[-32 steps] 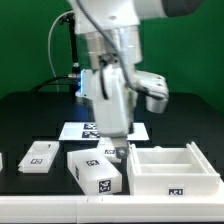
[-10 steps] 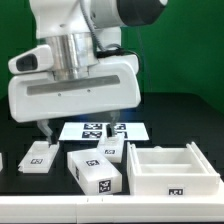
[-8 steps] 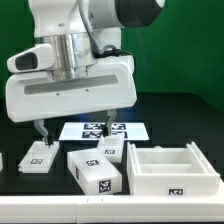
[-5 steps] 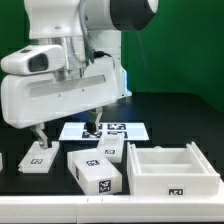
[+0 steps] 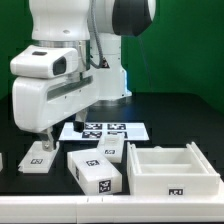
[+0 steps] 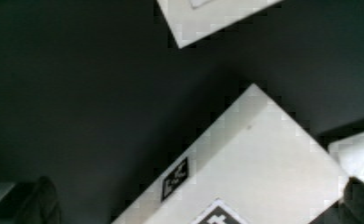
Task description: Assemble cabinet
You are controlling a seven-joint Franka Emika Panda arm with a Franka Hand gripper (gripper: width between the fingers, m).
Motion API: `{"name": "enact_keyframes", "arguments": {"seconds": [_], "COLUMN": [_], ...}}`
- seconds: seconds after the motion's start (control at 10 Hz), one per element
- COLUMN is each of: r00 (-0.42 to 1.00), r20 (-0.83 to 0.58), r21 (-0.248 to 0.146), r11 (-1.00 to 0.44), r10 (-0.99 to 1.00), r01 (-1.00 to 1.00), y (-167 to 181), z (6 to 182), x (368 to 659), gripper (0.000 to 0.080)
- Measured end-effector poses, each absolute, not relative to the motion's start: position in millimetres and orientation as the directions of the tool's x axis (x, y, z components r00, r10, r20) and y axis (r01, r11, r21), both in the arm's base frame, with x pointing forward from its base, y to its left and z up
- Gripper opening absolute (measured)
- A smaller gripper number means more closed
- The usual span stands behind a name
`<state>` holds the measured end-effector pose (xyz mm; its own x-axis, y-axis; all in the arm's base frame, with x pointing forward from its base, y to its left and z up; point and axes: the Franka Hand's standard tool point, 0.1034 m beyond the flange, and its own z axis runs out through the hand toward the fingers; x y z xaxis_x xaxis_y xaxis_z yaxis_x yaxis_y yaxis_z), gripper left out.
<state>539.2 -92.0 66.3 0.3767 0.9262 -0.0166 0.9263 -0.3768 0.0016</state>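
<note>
White cabinet (image 5: 160, 182) is seen on the black desk (image 5: 190, 120), at 4 o'clock in the exterior view. End effector (image 5: 61, 132), at 9 o'clock, is held released and empty above a block (image 5: 38, 158).

A robotics lab bench: white robot arm (image 5: 70, 70), black table (image 5: 182, 115), green backdrop (image 5: 190, 50), tagged marker board (image 5: 105, 128).

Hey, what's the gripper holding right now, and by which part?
Nothing is held. The gripper is open and empty, above a white tagged block.
</note>
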Motion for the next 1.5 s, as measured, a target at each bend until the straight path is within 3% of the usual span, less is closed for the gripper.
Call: {"name": "enact_keyframes", "arguments": {"seconds": [0.2, 0.4, 0.5, 0.9, 1.2, 1.5], "r00": [0.192, 0.01, -0.022, 0.015, 0.038, 0.063], "r20": [-0.021, -0.029, -0.041, -0.046, -0.05, -0.051], "r21": [-0.044, 0.003, -0.012, -0.011, -0.053, -0.069], "r11": [-0.193, -0.01, 0.021, -0.016, -0.041, -0.067], "r10": [0.981, 1.0, 0.999, 0.999, 0.998, 0.997], "r01": [0.98, 1.0, 1.0, 1.0, 0.998, 0.995], "y": [-112, -129, -130, -138, -150, -148], "z": [57.8, 58.6, 57.7, 51.6, 28.2, 18.2], "x": [510, 493, 492, 483, 469, 465], "gripper": [0.0796, 0.0796, 0.0796, 0.0796, 0.0796, 0.0796]}}
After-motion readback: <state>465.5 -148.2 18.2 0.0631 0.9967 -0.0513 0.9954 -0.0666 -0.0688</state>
